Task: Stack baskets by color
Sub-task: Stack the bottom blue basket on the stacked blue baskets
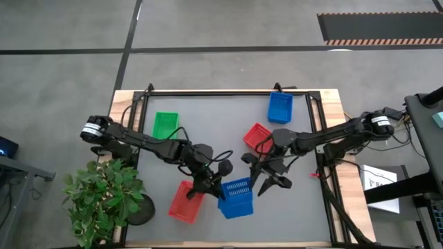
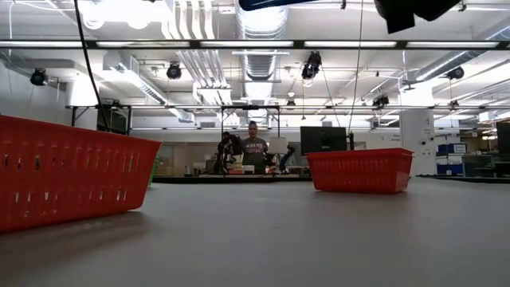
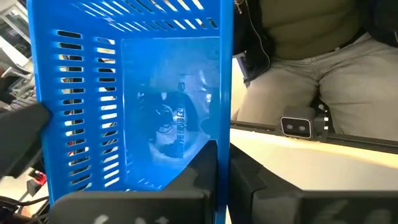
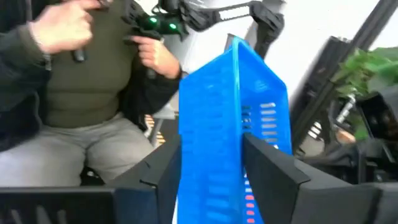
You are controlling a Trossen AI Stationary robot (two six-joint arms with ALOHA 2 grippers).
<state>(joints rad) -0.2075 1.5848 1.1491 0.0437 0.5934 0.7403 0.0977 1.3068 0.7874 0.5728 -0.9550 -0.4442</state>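
A blue basket [image 1: 235, 198] hangs tilted above the table's near middle. My left gripper [image 1: 216, 185] is shut on its left side. My right gripper [image 1: 261, 174] is open at its right side, with one basket wall [image 4: 211, 124] between the fingers. The low view shows only the basket's underside [image 2: 275, 3] at the top. One red basket [image 1: 187, 202] rests on its bottom near the front edge, another red basket [image 1: 257, 137] mid-table. A green basket [image 1: 165, 124] sits at the far left and a second blue basket [image 1: 279, 107] at the far right. My left gripper pinches one wall of the blue basket at its rim [image 3: 219, 134], one finger inside the basket and one outside. The fingers come level from the table's left. The basket is lifted clear of the table and tipped, its hollow facing the wrist camera. My right gripper has a finger on either side of the opposite wall [image 4: 214, 168], coming from the table's right. I cannot tell whether the fingers touch it.
A potted plant [image 1: 104, 200] stands at the table's near left corner. A black frame [image 1: 228, 92] runs round the grey mat. A seated person [image 3: 323, 50] is close beyond the table edge, hands raised in the right wrist view.
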